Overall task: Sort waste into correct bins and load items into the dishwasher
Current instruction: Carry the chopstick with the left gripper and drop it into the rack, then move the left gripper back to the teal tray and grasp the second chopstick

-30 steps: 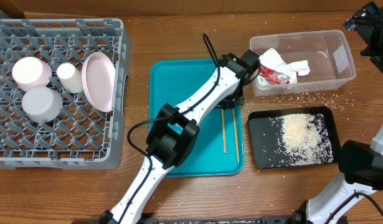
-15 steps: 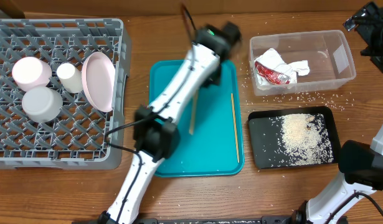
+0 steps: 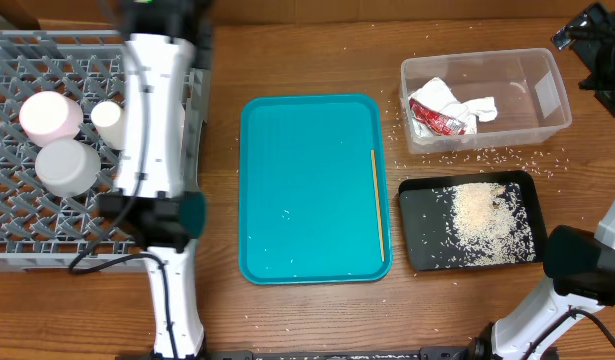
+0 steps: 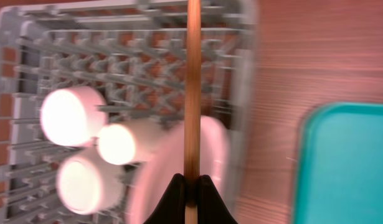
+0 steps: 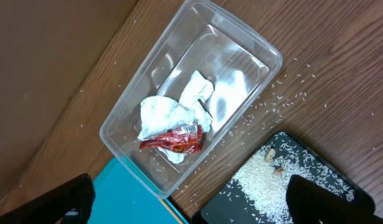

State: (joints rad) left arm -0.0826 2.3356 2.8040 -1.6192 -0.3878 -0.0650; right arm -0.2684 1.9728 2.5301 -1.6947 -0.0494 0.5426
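A thin pale wooden chopstick [image 4: 192, 93] is sitting clamped between the black fingers of the left gripper [image 4: 191, 185] and running straight out past the fingertips. Below it the square grey plastic lattice dish rack [image 4: 243, 93] is lying, blurred. Under the fingers a pale pink plate [image 4: 213, 155] is leaning. To their left a pink cylindrical cup [image 4: 70, 115], a smaller white cup [image 4: 119, 143] and a white bowl [image 4: 85, 183] are sitting. Right of the fingers the teal serving tray [image 4: 347, 168] is showing, with a second chopstick [image 3: 377, 205] lying on it. The right gripper [image 5: 197, 193] is hovering with its fingers wide apart above the clear plastic tub [image 5: 235, 62], which is holding crumpled white napkins [image 5: 172, 112] and a red wrapper [image 5: 175, 138]. The black tray [image 5: 322, 174] of rice [image 5: 266, 186] is lying near its right finger.
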